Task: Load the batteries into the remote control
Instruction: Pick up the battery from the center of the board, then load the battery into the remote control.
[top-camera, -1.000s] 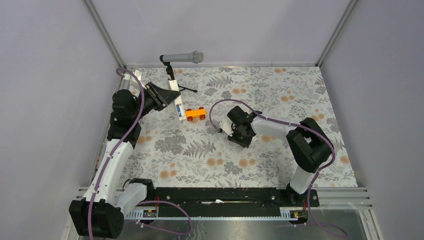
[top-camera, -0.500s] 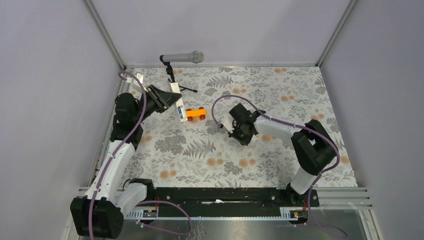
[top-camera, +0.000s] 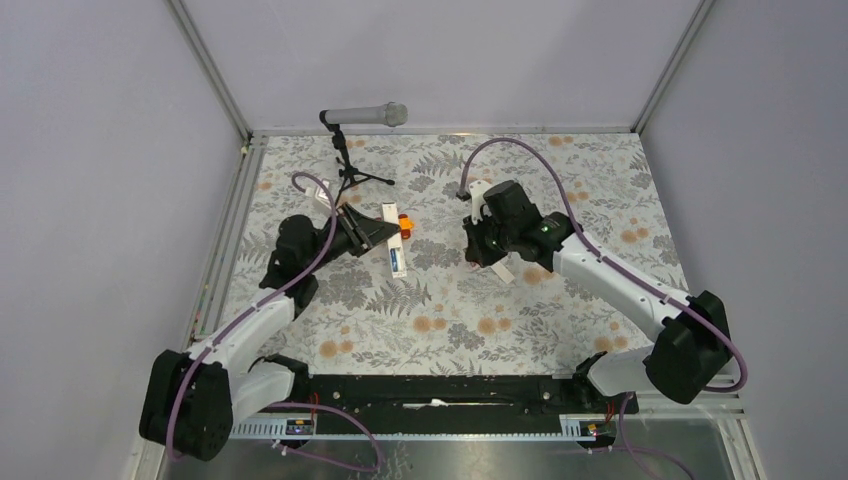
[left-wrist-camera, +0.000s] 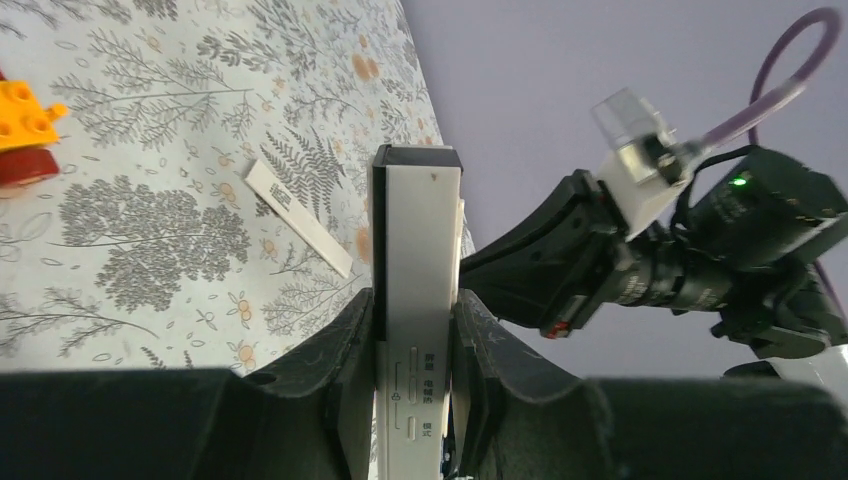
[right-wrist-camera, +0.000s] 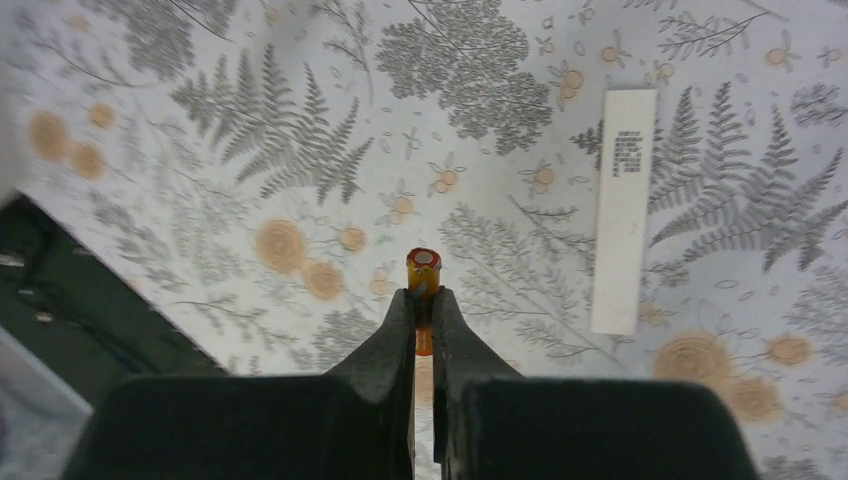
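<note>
Floral table (top-camera: 560, 180) w/ both arms reaching in over the middle. Grey microphone (top-camera: 365, 115) on its tripod at the far edge, left of centre, not involved.

Remote control (left-wrist-camera: 415, 230) is off the table, left of centre. Left gripper (left-wrist-camera: 413, 330) clamps it across its width, fingers pressed on both long sides. Its free end points toward the near edge. Back cover (right-wrist-camera: 622, 210) is off & lies flat on the table, just on the near side of the right gripper, apart from the remote. Orange toy car (top-camera: 404, 221) sits just beyond the remote on its far side, mostly hidden from above.

Right gripper (right-wrist-camera: 424, 300) is right of centre, above the table, jaws pressed onto the orange battery (right-wrist-camera: 424, 265). The battery sticks out past the fingertips, one end cap facing the wrist cam. Blue patch (top-camera: 398, 262) shows on the remote's near end in the top view. Prob the blue battery already seated, but too small to be sure.

Progress, as I read it: cover off, remote held ready, orange cell in the grip, so approx halfway or a bit more. Left to do: bring the cell across to the open bay, line it up w/ polarity, press it in, then refit the cover if that counts. Gap between cell & remote not yet closed.
</note>
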